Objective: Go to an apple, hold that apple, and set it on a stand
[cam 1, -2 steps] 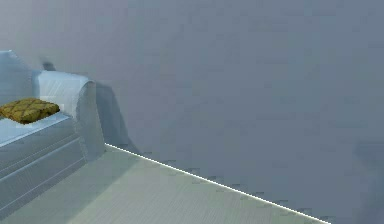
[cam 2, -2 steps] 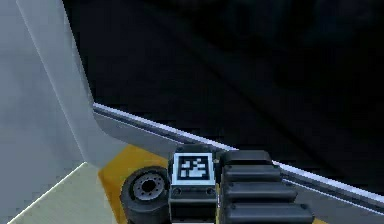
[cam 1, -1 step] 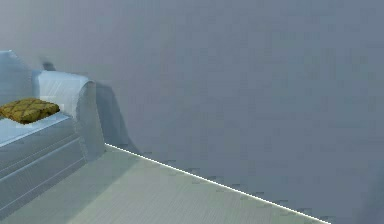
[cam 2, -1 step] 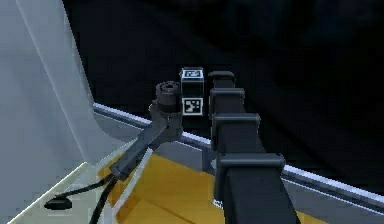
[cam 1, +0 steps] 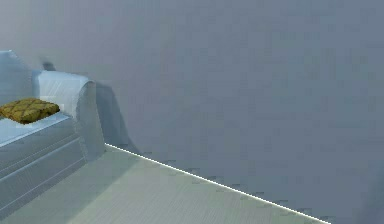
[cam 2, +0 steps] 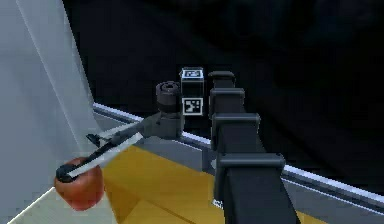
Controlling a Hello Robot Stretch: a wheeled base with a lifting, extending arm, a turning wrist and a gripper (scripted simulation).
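Red apple [cam 2: 80,187] at the fingers [cam 2: 118,143], pale sofa [cam 1: 62,128], grey wall [cam 1: 250,80]

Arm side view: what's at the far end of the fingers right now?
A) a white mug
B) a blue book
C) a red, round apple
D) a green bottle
C: a red, round apple shows at the far end of the fingers, at the arm side view's lower left.

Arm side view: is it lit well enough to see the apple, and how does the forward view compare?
Arm side view: background is black, yet the red apple and gripper catch light; forward view: evenly lit, soft shadow on the wall beside the sofa.
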